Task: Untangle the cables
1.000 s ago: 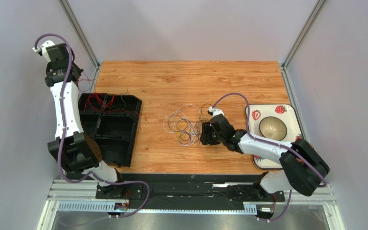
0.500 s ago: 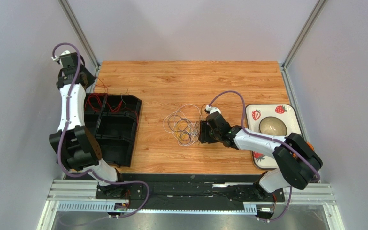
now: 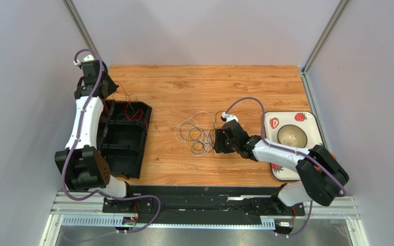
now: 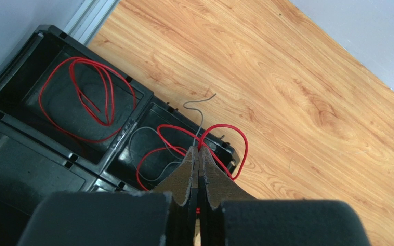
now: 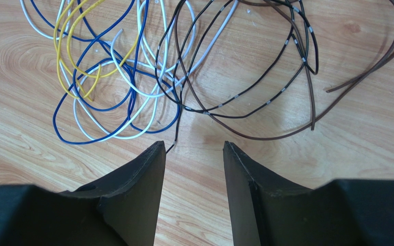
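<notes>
- From above: the cables heaped in a loose tangle in the middle of the surface, well apart from the black tray at the left. Set low just beside the tangle's right edge, the right fingers, probably placed there to pick off one strand. Raised over the tray's far corner, the left fingers, likely there to lower a freed strand into a compartment.
- From the left wrist: clenched tight, tips pressed together on the red cable, with its loop draped partly into the nearer compartment and partly over the tray's rim. Held high, presumably so that the slack drops inside. Rising past the same tips, a grey cable; cannot tell whether caught as well. Coiled in the neighbouring compartment, a second red cable, lying free of the fingers.
- From the right wrist: spread apart, gripping nothing. Blue, yellow, white, brown and black strands just beyond the tips, none of the loops between them. Only a dark loose end reaching back, touching the inner edge of one fingertip. Stance and aim suggest lining up on that end; probably a short push forward needed before closing.
</notes>
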Available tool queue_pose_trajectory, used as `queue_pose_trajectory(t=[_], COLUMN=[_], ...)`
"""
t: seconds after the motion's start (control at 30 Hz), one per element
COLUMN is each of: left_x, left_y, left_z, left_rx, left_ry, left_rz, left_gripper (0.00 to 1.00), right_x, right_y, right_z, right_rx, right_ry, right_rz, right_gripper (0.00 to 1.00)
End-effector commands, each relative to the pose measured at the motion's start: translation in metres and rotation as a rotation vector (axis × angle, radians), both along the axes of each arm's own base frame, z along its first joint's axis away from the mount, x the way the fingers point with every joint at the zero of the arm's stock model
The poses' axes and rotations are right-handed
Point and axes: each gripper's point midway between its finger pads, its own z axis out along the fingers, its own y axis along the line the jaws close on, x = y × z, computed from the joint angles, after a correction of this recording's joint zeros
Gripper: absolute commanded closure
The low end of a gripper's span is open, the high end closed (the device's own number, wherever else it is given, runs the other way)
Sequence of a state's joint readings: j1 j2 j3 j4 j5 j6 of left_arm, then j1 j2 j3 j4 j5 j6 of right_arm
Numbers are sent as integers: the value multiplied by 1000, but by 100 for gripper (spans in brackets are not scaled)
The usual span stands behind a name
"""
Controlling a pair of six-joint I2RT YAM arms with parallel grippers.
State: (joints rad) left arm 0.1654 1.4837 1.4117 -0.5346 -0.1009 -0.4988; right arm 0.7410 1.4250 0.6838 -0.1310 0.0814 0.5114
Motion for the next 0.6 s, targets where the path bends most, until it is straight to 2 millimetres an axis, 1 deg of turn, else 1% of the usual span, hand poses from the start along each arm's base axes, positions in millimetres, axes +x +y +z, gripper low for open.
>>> queue_pose_trajectory(t=[0.0, 0.07, 0.13, 0.17, 0.2, 0.27, 0.3, 0.33, 0.37, 0.4, 0.5, 0.57], left_x=[11, 12, 12, 11, 7, 2, -3, -4, -7, -10, -11, -13], left_y=[4, 4, -3, -1, -5, -5, -7, -8, -5, -6, -4, -4], left_z=[-8, -18, -31, -33, -43, -52, -64, -68, -73, -83, -107, -115], left_rx=[47, 51, 54, 77, 81, 88, 71, 65, 68, 57, 53, 59], left_ry=[15, 36, 68, 78, 100, 118, 137, 143, 154, 172, 233, 268], left_rz=[18, 28, 22, 47, 57, 93, 105, 113, 135, 151, 169, 173], left_gripper=[100, 100, 100, 100, 100, 100, 100, 100, 100, 100, 100, 100], right_x=[4, 3, 3, 2, 2, 1, 1, 1, 1, 1, 0, 1], right_y=[4, 4, 5, 5, 5, 5, 5, 6, 6, 6, 7, 7], right_z=[17, 17, 18, 17, 18, 18, 18, 19, 19, 19, 19, 19], right_rx=[54, 61, 66, 66, 68, 73, 73, 76, 76, 78, 79, 78], right_ry=[-64, -68, -69, -69, -73, -73, -73, -77, -76, -75, -73, -74], right_rz=[-4, 4, 8, 10, 13, 16, 20, 21, 22, 25, 29, 28], right_gripper=[51, 51, 51, 51, 51, 51, 51, 51, 51, 51, 51, 51])
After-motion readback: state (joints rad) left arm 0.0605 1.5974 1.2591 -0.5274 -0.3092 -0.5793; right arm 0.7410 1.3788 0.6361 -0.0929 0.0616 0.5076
